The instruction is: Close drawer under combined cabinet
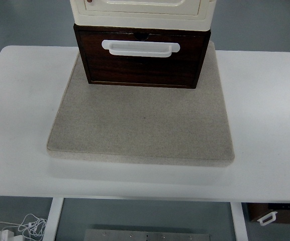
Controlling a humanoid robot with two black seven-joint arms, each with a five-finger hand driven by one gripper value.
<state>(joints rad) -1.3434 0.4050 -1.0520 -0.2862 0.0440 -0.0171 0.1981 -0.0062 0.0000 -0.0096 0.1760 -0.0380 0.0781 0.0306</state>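
One dark wooden drawer with a white handle sat under the cream cabinet, on a beige mat near the table's far edge; neither hand appeared, so their state couldn't be told.

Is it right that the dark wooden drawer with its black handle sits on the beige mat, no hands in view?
Not quite: the handle is white, not black, as the top view shows. The dark wooden drawer does sit on the beige mat, and no hands are in view.

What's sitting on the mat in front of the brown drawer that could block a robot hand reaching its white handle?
Nothing visible. The beige mat in front of the brown drawer is bare, and the white handle faces the camera unobstructed. No robot hand is in view.
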